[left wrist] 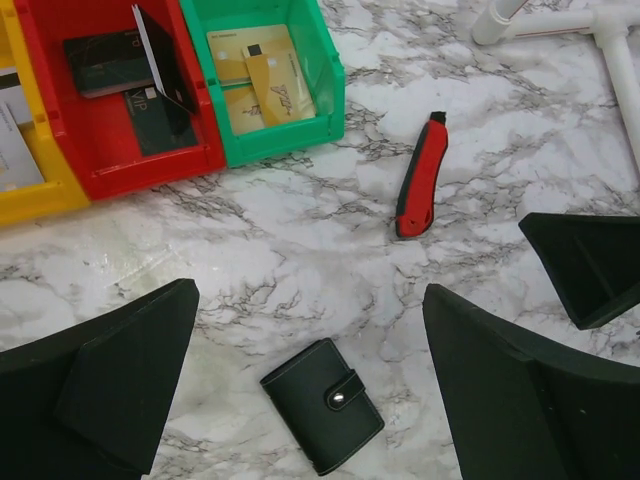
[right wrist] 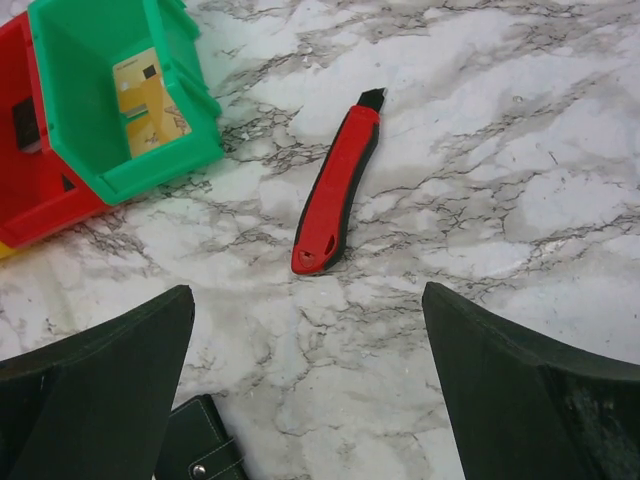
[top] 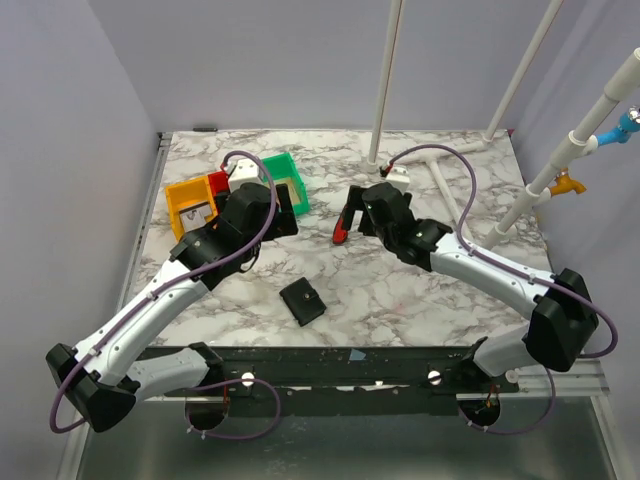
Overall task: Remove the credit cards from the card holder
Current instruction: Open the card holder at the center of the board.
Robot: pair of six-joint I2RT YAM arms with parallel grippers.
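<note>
The card holder [top: 302, 301] is a small black wallet lying closed on the marble table, its snap strap fastened. It shows low in the left wrist view [left wrist: 325, 403], and one corner shows in the right wrist view [right wrist: 200, 455]. Tan-gold credit cards [left wrist: 262, 72] lie in the green bin [left wrist: 330, 80]; one also shows in the right wrist view [right wrist: 150, 100]. Whatever is inside the wallet is hidden. My left gripper [left wrist: 310, 300] is open and empty, above and behind the wallet [top: 283, 208]. My right gripper [right wrist: 307, 300] is open and empty, above the table by the red-and-black tool.
A red-and-black tool [top: 341, 235] lies mid-table by the right gripper [right wrist: 338, 190]. A red bin [left wrist: 110, 165] holding dark cards and a yellow bin [left wrist: 30, 195] stand beside the green one at the back left. White pipes [top: 440, 170] stand at the back right.
</note>
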